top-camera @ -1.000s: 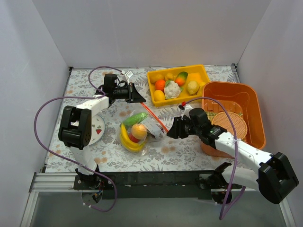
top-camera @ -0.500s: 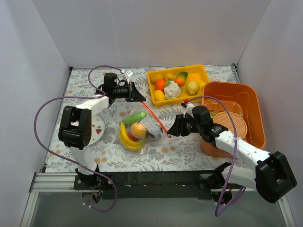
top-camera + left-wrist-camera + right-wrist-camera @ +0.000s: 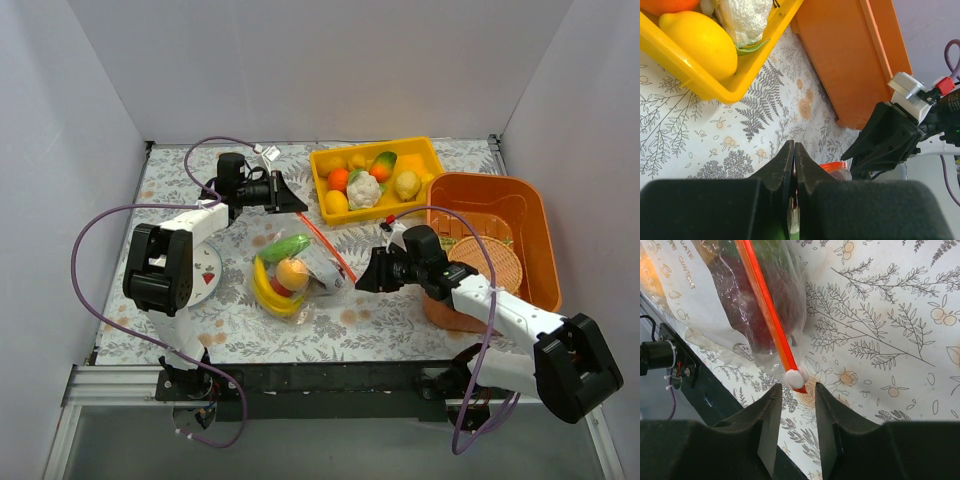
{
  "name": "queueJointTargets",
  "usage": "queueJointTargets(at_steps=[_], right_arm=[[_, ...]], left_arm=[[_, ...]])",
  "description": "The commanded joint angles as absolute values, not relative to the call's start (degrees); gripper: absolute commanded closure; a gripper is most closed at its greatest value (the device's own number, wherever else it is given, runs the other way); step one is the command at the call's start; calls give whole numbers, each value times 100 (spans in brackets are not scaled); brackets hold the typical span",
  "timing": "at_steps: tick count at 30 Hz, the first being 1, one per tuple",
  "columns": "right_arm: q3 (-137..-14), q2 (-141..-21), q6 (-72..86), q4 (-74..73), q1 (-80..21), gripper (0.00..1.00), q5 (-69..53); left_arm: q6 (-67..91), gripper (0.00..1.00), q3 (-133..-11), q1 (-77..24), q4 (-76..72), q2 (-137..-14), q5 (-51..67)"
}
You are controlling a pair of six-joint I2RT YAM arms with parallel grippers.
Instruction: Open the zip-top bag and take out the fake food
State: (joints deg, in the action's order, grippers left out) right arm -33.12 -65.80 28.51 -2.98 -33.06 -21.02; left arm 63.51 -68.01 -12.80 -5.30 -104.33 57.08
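Note:
The zip-top bag [image 3: 318, 263] lies mid-table, clear and crinkly, with its red-orange zip strip [image 3: 328, 250] stretched diagonally. Inside is fake food: a yellow banana bunch [image 3: 266, 291], a peach-coloured ball [image 3: 292, 273], a green piece [image 3: 285, 248] and dark red fruit [image 3: 747, 300]. My left gripper [image 3: 296, 207] is shut on the bag's far corner; a thin bag edge shows between its closed jaws [image 3: 794, 148]. My right gripper [image 3: 362, 281] is open at the strip's near end. The white slider [image 3: 796, 377] sits just ahead of its gap [image 3: 797, 390], not touching either finger.
A yellow tray [image 3: 432, 160] of other toy produce stands at the back. An orange tub [image 3: 500, 200] holding a woven basket [image 3: 492, 262] is at the right, beside my right arm. A white plate [image 3: 208, 270] lies left of the bag.
My right arm has shifted slightly, keeping its open jaws at the zip strip's near end. The left gripper has kept its hold on the bag corner.

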Motion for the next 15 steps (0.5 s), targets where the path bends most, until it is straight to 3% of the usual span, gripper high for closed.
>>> queueJointTargets(at_steps=[1,9,15], right_arm=[[-3480,-6662,2804,-141,-3287,60,-2382],[-3533,-6882,2926,290,-3287,62,-2531],[-3568,-6882,3067,510,-3287,71,-2663]], left_arm=[[6425,100,-7022,-1231,-870,-10055,5959],[6539,100,-6961,-1230,-1098,-10063,6108],[6495,100,-6996,-1222,-1055,-10107,6073]])
